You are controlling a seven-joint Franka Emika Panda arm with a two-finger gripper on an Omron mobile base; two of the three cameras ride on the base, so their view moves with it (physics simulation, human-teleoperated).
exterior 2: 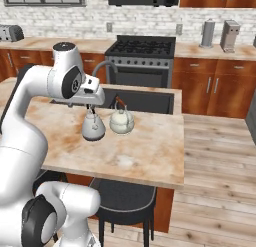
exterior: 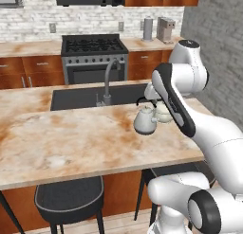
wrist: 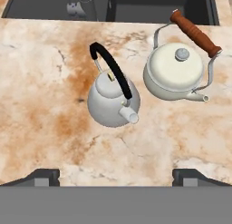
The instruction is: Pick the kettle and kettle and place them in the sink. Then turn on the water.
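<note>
Hand view shows us our gripper (wrist: 116, 175) hanging over the counter (wrist: 41, 119), jaws spread wide with nothing between them. Below sit the black-handled kettle (wrist: 112, 98) and the brown-handled kettle (wrist: 174, 71), just beside each other, possibly not touching. Behind them lies the sink (wrist: 154, 7).

We're seeing two kettles sitting side by side on the counter (exterior 2: 150, 156): black-handled kettle (exterior 2: 93, 127) and brown-handled kettle (exterior 2: 122, 122), right in front of the sink (exterior 2: 150, 102), arm's hand hanging just above.
</note>
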